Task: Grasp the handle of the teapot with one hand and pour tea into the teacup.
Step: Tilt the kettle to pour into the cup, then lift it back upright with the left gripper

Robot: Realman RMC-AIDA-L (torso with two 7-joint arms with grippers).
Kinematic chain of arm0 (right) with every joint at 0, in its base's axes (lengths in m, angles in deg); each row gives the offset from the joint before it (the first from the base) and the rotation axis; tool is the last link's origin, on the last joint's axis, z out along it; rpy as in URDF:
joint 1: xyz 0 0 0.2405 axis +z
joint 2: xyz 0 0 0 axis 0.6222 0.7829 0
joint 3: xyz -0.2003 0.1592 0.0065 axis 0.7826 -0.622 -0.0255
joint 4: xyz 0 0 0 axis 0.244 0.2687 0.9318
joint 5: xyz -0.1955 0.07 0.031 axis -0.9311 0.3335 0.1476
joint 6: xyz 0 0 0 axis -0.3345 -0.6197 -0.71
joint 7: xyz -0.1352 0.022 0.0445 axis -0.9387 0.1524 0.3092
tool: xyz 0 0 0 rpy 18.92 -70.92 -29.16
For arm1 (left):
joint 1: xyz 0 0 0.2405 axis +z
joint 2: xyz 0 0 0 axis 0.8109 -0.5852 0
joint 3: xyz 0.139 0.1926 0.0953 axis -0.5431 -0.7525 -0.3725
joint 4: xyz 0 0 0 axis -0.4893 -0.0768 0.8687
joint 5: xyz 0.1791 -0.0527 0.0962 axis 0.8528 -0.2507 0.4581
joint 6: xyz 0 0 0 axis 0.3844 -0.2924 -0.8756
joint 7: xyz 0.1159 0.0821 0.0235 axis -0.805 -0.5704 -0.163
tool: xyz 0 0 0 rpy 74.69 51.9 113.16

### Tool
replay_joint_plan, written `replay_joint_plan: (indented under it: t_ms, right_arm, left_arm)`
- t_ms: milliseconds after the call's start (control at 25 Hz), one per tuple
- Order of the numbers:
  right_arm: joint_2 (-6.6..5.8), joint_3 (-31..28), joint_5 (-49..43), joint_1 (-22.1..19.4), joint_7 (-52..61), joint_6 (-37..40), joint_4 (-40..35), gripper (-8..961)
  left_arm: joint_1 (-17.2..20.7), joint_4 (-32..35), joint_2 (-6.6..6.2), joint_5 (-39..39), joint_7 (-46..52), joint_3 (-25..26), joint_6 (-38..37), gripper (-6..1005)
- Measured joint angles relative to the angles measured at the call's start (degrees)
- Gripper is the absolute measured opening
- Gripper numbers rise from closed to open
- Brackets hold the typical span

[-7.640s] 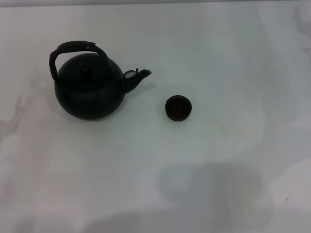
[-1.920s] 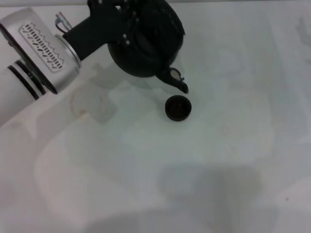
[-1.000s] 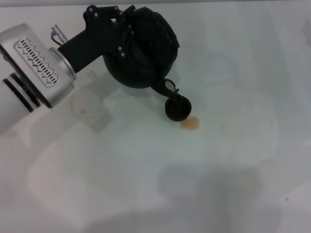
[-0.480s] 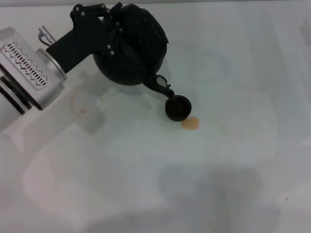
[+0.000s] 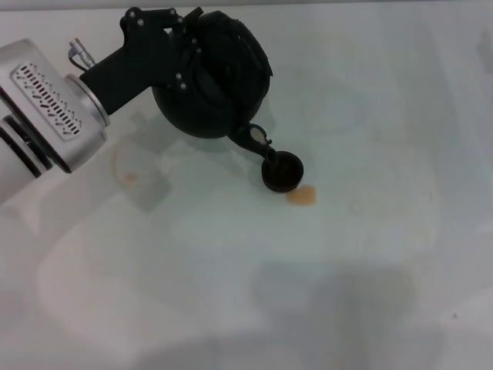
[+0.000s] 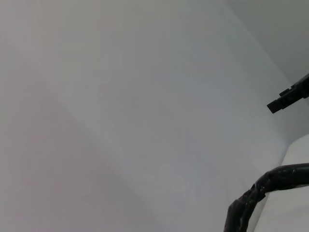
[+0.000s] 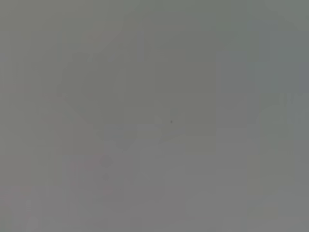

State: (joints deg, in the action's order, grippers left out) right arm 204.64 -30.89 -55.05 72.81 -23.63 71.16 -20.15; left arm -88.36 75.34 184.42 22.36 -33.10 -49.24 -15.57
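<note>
One arm is doing all the work, and it is my left: it reaches in from the left of the table (image 5: 231, 308), and my left gripper (image 5: 173, 35) is clamped on the handle (image 6: 256, 198) at the top of the teapot (image 5: 216, 81). From the head view the handle itself is hidden behind my fingers and the pot's body; the left wrist view shows only a dark wrapped arc of it.

The teapot hangs tilted, its round black belly up near my gripper and its spout (image 5: 258, 142) angled down and to the right. That line from belly to spout is the axis that matters: it runs straight toward the teacup (image 5: 283, 171), and the spout tip sits at the cup's far-left rim, touching or just above it; I cannot tell which.

The teacup is small, dark and round, standing upright. Just beside it on the right lies a small amber spill (image 5: 302, 196), so I judge my aim should stay inside the rim.

My right gripper is out of sight.
</note>
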Motion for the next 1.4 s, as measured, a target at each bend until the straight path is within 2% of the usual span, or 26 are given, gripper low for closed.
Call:
replay_joint_plan:
  t_ms: [800,1400]
  right_arm:
    - [0.0,0.0,0.0,-0.3,0.4,0.2,0.0,828]
    - [-0.09,0.0,0.0,-0.6,1.5,0.4,-0.2,828]
  left_arm:
    - [-0.3,0.4,0.0,1.9,0.1,0.3,2.0,104]
    - [-2.2,0.5,0.09,2.1,-0.3,0.0,4.6,104]
